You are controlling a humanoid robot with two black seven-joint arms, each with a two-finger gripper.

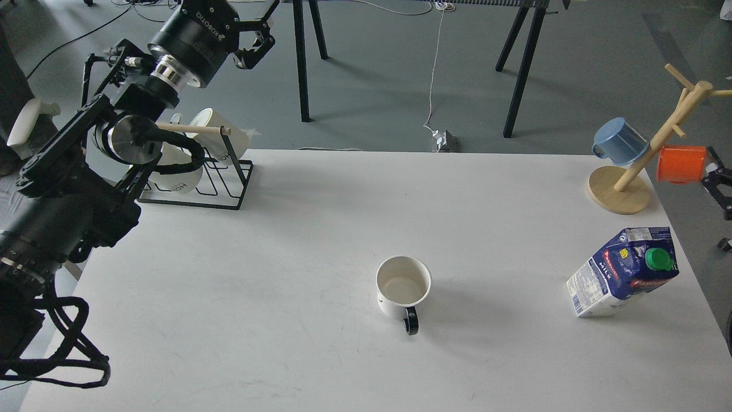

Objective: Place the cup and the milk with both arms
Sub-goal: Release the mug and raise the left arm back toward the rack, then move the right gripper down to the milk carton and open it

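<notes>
Head view. The left gripper (257,31) is raised high at the rear left, above the floor beyond the table (286,229); its fingers are spread apart and grasp nothing. The right gripper (721,191) shows only as a dark part at the right edge, close to the orange cup (680,164); whether its fingers are released or clenched cannot be determined.

The cup (403,289) stands upright near the table's centre, slightly toward the front, handle pointing to the front edge. Its interior is cream-white and appears empty. The milk (623,272) stands near the right edge, well apart from the cup, green cap closed; its contents are not visible.

Hazards, as a judgement:
- The carton sits close to the right edge; a glancing approach could push it off or tip it.
- The right gripper lies near the wooden mug tree (629,183), which holds the orange cup and a blue cup (620,140); a careless swing could dislodge them.
- The left arm passes beside the wire rack (194,194) of white lettered mugs; a low descent could strike it.
</notes>
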